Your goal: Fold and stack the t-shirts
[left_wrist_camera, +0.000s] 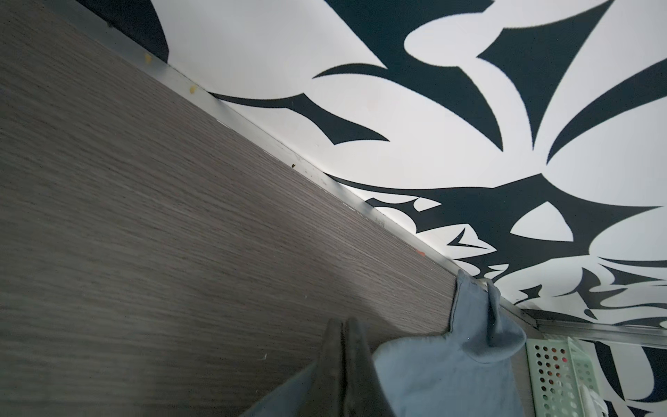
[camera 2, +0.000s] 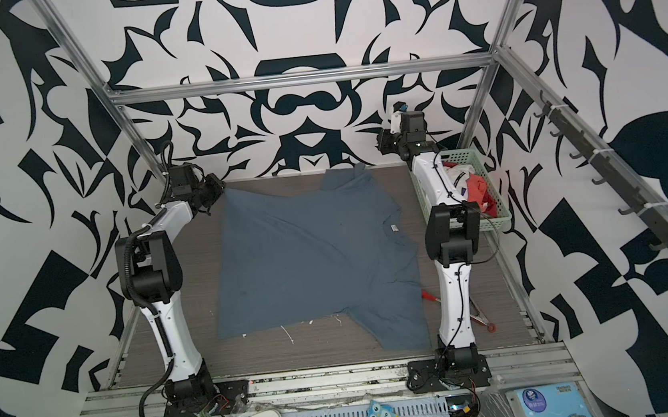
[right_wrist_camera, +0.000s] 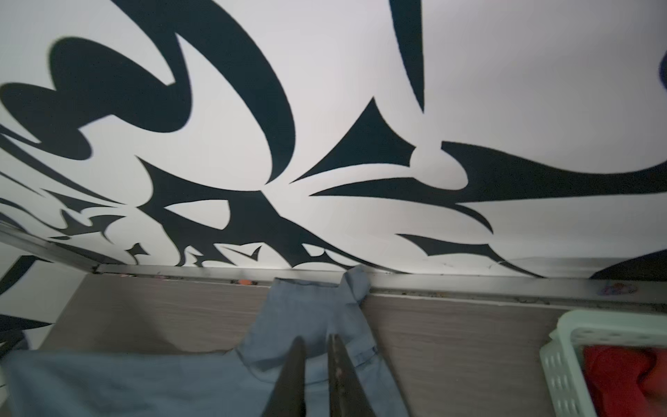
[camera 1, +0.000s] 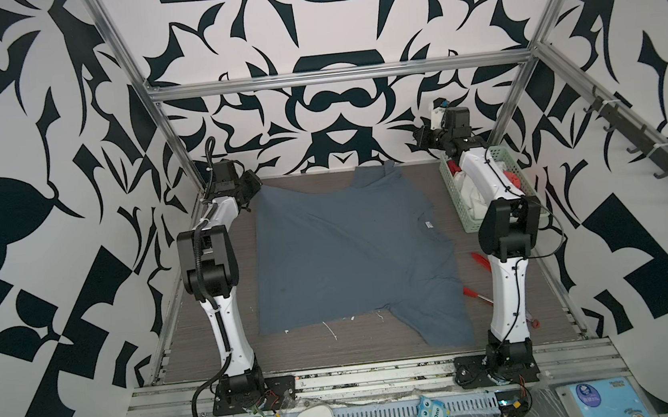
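- Shirt [camera 1: 349, 258]: blue-grey, spread flat mid-table. The hem is toward my left arm and the collar toward my right, so its long axis runs side to side. One sleeve lies by the far wall, the other at the near edge.
- Basket [camera 1: 454, 193]: far right, near the collar end. In a top view red and white shirts [camera 2: 478, 187] show inside it; the left wrist view catches only a corner of it.
- Left gripper [left_wrist_camera: 343, 325]: closed at the far-left hem corner, seemingly pinching it.
- Right gripper [right_wrist_camera: 315, 337]: raised over the far sleeve and the nearer arm to it. Jaws slightly apart, empty; only its wrist view shows that gap.
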You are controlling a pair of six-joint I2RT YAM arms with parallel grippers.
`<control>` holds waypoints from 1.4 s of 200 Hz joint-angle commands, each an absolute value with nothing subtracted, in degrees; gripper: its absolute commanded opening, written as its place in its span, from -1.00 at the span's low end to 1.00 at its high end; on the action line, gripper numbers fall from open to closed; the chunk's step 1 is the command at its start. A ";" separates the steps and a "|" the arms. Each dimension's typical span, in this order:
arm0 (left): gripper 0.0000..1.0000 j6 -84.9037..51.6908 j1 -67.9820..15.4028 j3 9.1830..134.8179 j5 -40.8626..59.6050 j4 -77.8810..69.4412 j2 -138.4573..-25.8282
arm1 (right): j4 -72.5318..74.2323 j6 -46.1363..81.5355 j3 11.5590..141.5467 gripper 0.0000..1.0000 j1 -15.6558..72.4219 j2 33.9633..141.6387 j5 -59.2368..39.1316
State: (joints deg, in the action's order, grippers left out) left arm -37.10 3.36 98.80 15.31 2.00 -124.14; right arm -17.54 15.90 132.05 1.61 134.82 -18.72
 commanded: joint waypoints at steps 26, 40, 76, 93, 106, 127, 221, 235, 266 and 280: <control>-1.00 -36.65 3.16 101.76 16.61 3.69 -127.23 | -25.33 18.08 147.32 0.02 2.80 149.22 -16.03; -1.00 -36.57 3.14 102.19 16.61 3.87 -127.94 | -23.63 19.07 148.47 0.11 2.90 151.46 -15.95; -1.00 -36.39 3.15 102.28 16.48 4.31 -128.85 | -24.44 21.01 153.52 0.42 2.88 156.81 -17.87; -1.00 -36.39 3.05 101.85 16.60 4.23 -129.02 | -24.59 21.51 153.55 0.45 2.90 157.98 -19.74; -1.00 -36.39 2.94 101.54 16.61 4.22 -129.20 | -24.54 21.82 153.63 0.44 2.92 158.82 -21.33; -1.00 -36.56 2.85 100.90 16.61 3.83 -129.29 | -20.46 23.83 152.23 0.41 2.90 159.64 -24.24; -1.00 -36.51 2.80 98.06 15.89 3.15 -127.97 | -15.64 31.82 154.96 0.18 3.70 164.86 -27.90; -1.00 -36.89 2.74 97.93 16.23 2.77 -128.14 | -15.31 32.06 154.62 0.01 4.31 164.54 -29.49; -1.00 -37.97 2.77 96.91 16.62 1.46 -127.97 | -13.16 32.72 155.08 -0.77 6.24 163.89 -30.83; -1.00 -37.97 2.79 96.58 16.61 1.24 -127.88 | -11.02 32.44 153.55 -1.00 6.33 161.87 -28.97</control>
State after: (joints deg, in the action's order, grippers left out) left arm -37.47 2.92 97.84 16.14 2.57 -128.44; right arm -15.31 32.40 154.56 4.82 167.28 -29.08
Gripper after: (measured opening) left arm 0.052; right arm 0.065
